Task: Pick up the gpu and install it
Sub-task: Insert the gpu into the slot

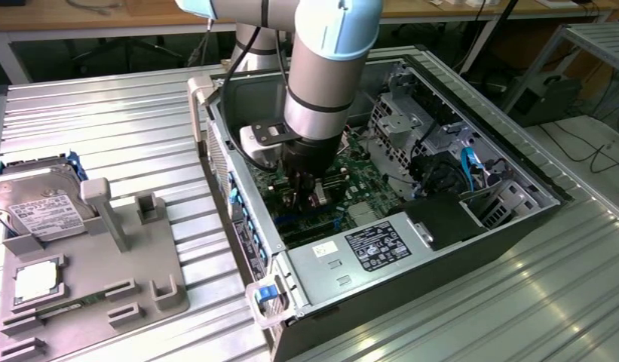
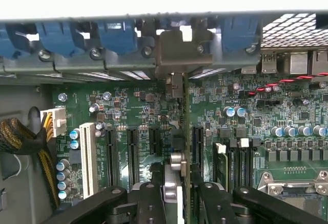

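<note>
Your gripper [image 2: 177,206] is reaching down into the open case [image 1: 535,177], which is lying on its side on the table [image 1: 108,128] so that the board [image 2: 128,106] is facing up. The fingers [image 2: 148,203] are pinching the gpu [image 2: 178,160] by its two flat sides near its upper edge. This is probably leaving the connector edge free below and keeping the card square to the board. The gpu is standing on edge over the board, among the black slots [image 2: 132,155]; whether it is touching one you cannot tell. Its long axis is running parallel to the slots toward the case's rear wall. What looks like its bracket [image 2: 182,49] is pointing at that wall, in line with the blue latches [image 2: 115,34], apparently to meet an opening there. The arm [image 1: 324,83] is hanging almost upright over the case's middle, while the hard drive [image 1: 43,215] is resting in the grey fixture [image 1: 128,279] near the table's edge, well apart
</note>
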Controlling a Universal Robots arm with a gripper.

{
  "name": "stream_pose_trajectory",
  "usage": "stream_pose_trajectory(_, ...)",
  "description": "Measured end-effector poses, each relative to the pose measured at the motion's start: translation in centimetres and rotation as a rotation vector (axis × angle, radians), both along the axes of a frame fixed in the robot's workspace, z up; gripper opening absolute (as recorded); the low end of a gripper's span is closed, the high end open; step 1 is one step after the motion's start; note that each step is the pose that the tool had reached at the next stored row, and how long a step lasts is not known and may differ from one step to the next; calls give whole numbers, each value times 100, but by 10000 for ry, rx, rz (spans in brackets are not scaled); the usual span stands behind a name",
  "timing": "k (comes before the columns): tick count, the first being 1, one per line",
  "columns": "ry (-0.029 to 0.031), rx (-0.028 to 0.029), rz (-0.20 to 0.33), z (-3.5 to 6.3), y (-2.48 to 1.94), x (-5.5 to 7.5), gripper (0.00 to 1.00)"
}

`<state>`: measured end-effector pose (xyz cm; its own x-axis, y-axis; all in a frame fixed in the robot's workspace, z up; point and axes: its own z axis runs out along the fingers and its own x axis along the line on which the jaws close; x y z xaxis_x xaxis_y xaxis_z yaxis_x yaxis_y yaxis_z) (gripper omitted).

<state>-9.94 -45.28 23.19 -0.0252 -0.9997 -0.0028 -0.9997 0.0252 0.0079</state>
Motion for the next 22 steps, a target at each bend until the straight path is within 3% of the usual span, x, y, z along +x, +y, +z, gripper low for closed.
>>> stream_pose_trajectory(4,-1,0,1,13,0,1,31)
stream_pose_trajectory(7,2,-4,1,81,0,1,31)
stream_pose_trajectory(22,2,-4,1,81,0,-1,31)
